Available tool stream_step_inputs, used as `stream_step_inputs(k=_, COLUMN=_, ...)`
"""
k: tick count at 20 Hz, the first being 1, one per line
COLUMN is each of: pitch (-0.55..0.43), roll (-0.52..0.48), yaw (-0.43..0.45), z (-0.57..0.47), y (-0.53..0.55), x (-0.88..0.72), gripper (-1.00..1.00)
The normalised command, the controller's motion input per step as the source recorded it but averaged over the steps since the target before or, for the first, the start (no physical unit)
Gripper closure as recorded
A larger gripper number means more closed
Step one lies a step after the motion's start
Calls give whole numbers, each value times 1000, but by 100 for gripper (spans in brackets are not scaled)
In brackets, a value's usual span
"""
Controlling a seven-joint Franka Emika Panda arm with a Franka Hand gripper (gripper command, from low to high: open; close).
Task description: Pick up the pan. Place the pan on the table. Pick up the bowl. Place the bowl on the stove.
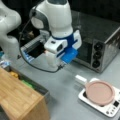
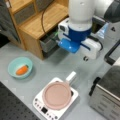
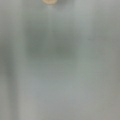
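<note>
At lower right of one front view and lower middle of the other, the pan [image 1: 100, 92] sits on the stove [image 2: 40, 106], below the raised gripper [image 1: 53, 65]; jaws fully open.

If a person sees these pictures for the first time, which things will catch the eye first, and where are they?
The big white arm with its blue wrist part fills the top of both front views, hanging above the grey table; its pincer is visible at the lower end. The pinkish-brown pan sits on the small white stove near a front view's bottom. The teal bowl with an orange piece inside stands on the table at that view's left.
</note>
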Motion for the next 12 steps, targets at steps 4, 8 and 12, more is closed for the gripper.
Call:
stream_step_inputs(k=4, pitch=33, roll=-28, yaw=-90, z=-129, y=92, x=311, gripper=-100)
stream_step_inputs(k=8, pitch=39, roll=-47, yaw=-94, z=-162, y=91, x=351, gripper=-100)
stream_step_inputs(k=12, pitch=103, roll=-67, yaw=-73, z=-91, y=81, x=394, gripper=-100)
